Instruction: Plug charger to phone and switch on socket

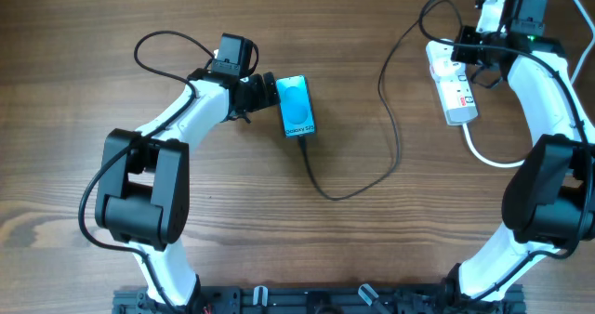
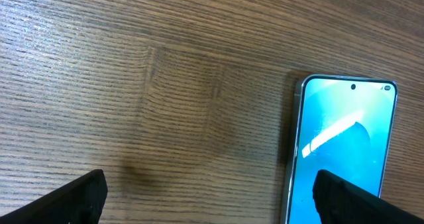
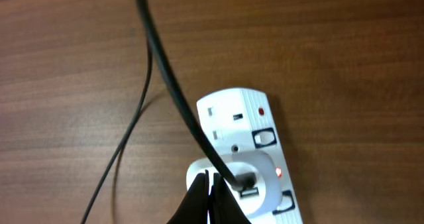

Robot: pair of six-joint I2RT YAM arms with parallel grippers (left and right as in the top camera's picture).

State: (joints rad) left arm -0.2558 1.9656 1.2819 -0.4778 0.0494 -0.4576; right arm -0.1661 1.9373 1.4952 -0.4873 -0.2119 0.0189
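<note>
Socket (image 3: 235,114): far right of table; right tool (image 3: 207,196) pinched closed, empty, over the adapter (image 3: 258,177).
Phone (image 1: 296,107): cable (image 1: 390,119) meets its lower end; left tool (image 1: 263,93) wide open, empty, alongside.
Technique: press switch (image 3: 285,201) squarely, clear of cable.

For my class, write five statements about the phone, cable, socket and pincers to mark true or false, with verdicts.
1. The cable runs into the phone's near end. True.
2. The left pincer grips the phone. False: it is open, with the phone beside one finger and not between the two.
3. The right pincer is over the socket. True.
4. The phone lies face down. False: it lies face up, lit blue.
5. The right pincer is wide open. False: its fingers are shut together.
</note>
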